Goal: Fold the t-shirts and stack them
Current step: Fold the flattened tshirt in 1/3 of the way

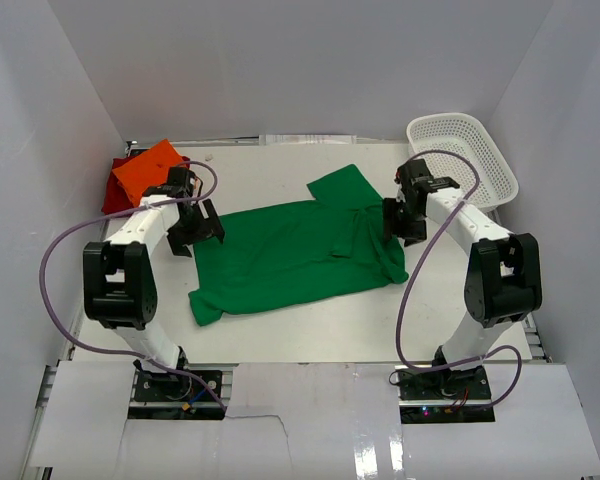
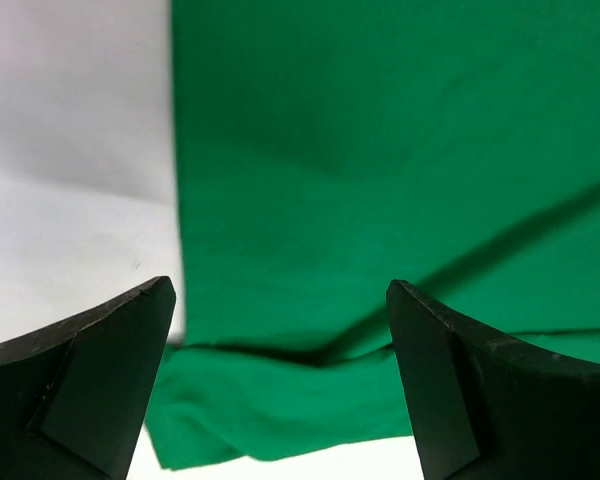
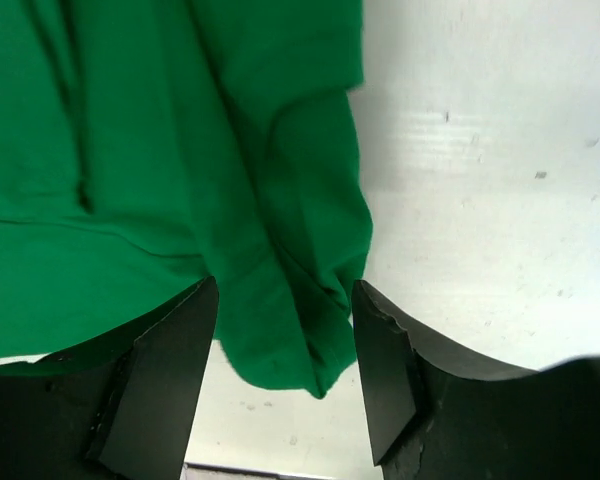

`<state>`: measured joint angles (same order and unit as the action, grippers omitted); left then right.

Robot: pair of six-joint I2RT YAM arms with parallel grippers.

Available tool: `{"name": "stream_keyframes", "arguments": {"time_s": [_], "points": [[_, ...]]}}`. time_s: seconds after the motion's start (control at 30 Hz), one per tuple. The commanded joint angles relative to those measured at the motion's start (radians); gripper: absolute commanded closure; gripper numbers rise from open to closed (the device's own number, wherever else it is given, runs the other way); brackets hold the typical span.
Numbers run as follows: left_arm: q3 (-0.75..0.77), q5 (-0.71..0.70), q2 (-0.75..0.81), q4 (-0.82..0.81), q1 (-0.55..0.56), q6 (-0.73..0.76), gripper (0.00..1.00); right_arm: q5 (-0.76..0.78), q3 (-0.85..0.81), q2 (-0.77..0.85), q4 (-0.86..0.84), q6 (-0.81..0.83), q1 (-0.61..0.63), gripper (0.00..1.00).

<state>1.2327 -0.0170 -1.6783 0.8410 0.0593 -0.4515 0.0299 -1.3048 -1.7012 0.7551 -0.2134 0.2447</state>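
Observation:
The bright green t-shirt (image 1: 290, 255) lies spread out and partly rumpled in the middle of the table. The orange t-shirt (image 1: 152, 170) lies folded on the dark red t-shirt (image 1: 113, 195) at the far left. My left gripper (image 1: 198, 232) is open over the green shirt's left edge; in the left wrist view the gripper (image 2: 280, 290) frames a folded hem of the shirt (image 2: 380, 150). My right gripper (image 1: 400, 225) is open at the shirt's right end; in the right wrist view the gripper (image 3: 285, 288) has its fingers on either side of a bunched sleeve (image 3: 300, 300). Neither gripper holds cloth.
A white mesh basket (image 1: 465, 155) stands at the back right, just behind the right arm. White walls enclose the table on three sides. Bare white table (image 3: 480, 150) shows to the right of the shirt and in front of it (image 1: 310, 330).

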Motion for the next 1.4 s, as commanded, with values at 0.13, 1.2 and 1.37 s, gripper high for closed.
{"name": "stream_keyframes", "arguments": {"time_s": [0.13,1.2,1.37], "points": [[0.112,0.103,-0.147,-0.065,0.023,0.002,0.02,-0.073,0.094,0.005,-0.109,-0.052,-0.073,0.40],[1.062,-0.115,-0.859,0.182,0.040,0.025,0.02,0.222,-0.155,-0.278,0.056,-0.015,-0.099,0.92],[1.208,-0.068,-0.943,0.149,0.037,0.036,0.02,0.272,-0.214,-0.330,0.064,0.008,-0.094,0.92]]}}
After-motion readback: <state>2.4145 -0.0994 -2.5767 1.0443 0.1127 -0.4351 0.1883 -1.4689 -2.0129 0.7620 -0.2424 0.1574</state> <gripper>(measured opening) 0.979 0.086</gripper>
